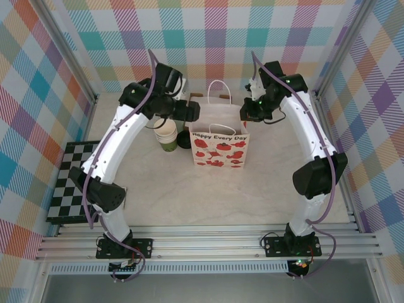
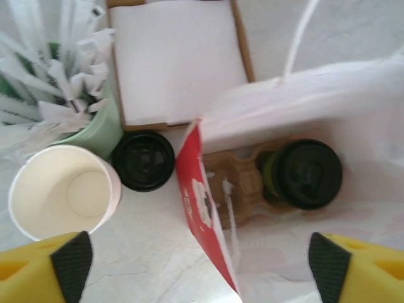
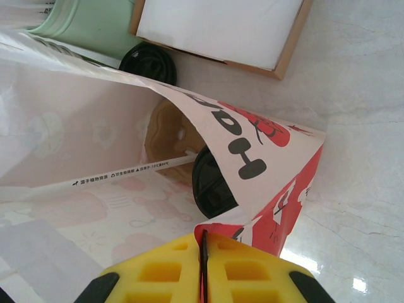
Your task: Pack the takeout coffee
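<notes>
Lifting out carelessly looks like the main danger to me. The left gripper (image 2: pixel 202 268) hangs over the bag (image 1: pixel 219 146) with its fingers (image 2: pixel 66 268) spread wide and nothing between them. The bag's red left rim runs right up between those fingers, so a sideways pull could hook the paper and drag or topple the whole thing. One finger sits over the cream cup (image 2: pixel 62 189), with the packet cup (image 2: pixel 104 132) and a second black lid (image 2: pixel 143 161) crowded just beside it on the table (image 2: pixel 145 252). A dip or swing on that side could knock any of them over. The right gripper (image 3: pixel 203 249) is pinched shut on the bag's right rim, holding the mouth open. If it tugs, or lets go at a bad moment, I'd expect the thin wall to fold in over the opening. The coffee (image 2: pixel 307 173) is down inside the bag, sitting in a brown card carrier (image 2: pixel 237 183), lid up, with a sliver of green side showing. It lies below the left gripper, off toward the finger on the bag side, well clear of both fingers — neither gripper touches it. Whether it is fully seated in the carrier I can't tell; if not, a jolt to the bag might tip it.
</notes>
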{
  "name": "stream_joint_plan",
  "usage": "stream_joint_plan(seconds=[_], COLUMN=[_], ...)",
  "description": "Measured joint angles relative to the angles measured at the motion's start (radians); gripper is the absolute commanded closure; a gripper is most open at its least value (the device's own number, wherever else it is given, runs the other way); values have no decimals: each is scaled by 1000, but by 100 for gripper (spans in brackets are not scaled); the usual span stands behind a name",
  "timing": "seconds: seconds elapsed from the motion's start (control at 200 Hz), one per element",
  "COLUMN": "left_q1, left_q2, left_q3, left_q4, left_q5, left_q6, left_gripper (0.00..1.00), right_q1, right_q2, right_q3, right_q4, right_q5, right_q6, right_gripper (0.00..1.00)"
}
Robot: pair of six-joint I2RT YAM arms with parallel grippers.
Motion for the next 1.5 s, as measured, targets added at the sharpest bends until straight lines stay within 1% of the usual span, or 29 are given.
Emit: stream_joint_plan(seconds=[0.115,0.285,0.34,0.47,0.505,0.72,0.94,1.045,1.1,1.15,1.195,1.235,1.345,1.385,1.45,1.5], left_q1=[0,-6,-7,-10,-11,-11,5,18,31,46,58,68,87,93,101,106], left_q2=[55,145,149,116,96,-94,-291,-362,-390,-408,-418,-424,-442,-448,-456,-460], left_q3=[16,31,29,-2,-23,-214,-381,-468,-511,-546,-570,-587,-624,-629,-633,-634], left_q4=[-8,-13,-13,-2,-2,-3,5,22,29,32,35,37,50,50,49,45], left_q5=[-19,5,12,23,23,8,-13,-24,-28,-31,-39,-47,-68,-72,-84,-100], left_q6=[-11,-23,-22,-40,-41,-66,-100,-122,-132,-145,-153,-160,-177,-180,-183,-184], left_gripper=[38,69,73,94,98,99,100,100,100,100,100,100,100,100,100,100], right_q1=[2,16,21,36,40,84,169,203,215,223,226,226,211,198,174,151], right_q2=[0,-4,-8,-25,-29,-60,-69,-69,-69,-69,-68,-66,-60,-60,-64,-68], right_q3=[0,0,-3,-17,-18,-37,-63,-79,-80,-80,-72,-58,2,23,34,24], right_q4=[0,-2,-2,-16,-24,-71,-62,-24,-1,23,37,46,70,88,129,167], right_q5=[0,0,0,0,0,0,-12,-21,-22,-20,-11,4,43,55,78,97], right_q6=[0,1,2,20,28,68,109,133,145,153,159,164,164,162,171,181], right_gripper=[91,91,91,91,90,90,89,82,74,71,62,57,42,35,32,27])
